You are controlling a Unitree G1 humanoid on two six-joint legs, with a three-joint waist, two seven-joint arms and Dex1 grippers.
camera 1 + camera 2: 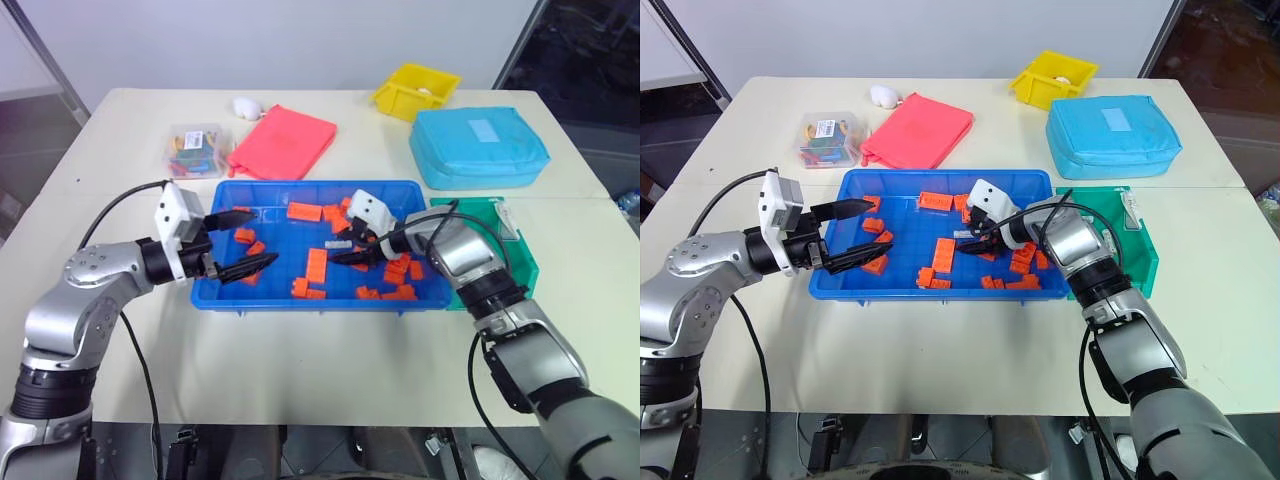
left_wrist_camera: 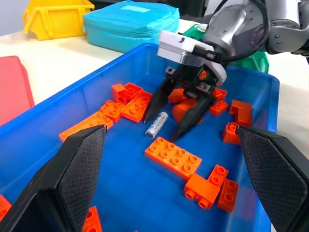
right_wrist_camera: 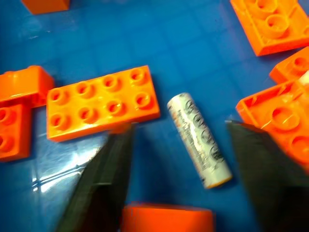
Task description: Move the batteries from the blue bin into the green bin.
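Note:
The blue bin sits mid-table with several orange bricks in it. One silvery battery lies on the bin's floor among them. My right gripper reaches down into the bin, its jaws apart with a finger on each side of the battery, neither touching it. Over the bin's left end my left gripper hovers, open and holding nothing. The green bin stands against the blue bin's right side, partly hidden by my right arm. A small whitish thing lies at its far end.
At the back of the table are a yellow bin, a light-blue zippered case, a red pouch, a clear box of coloured pieces and a small white object. Bare table lies in front of the blue bin.

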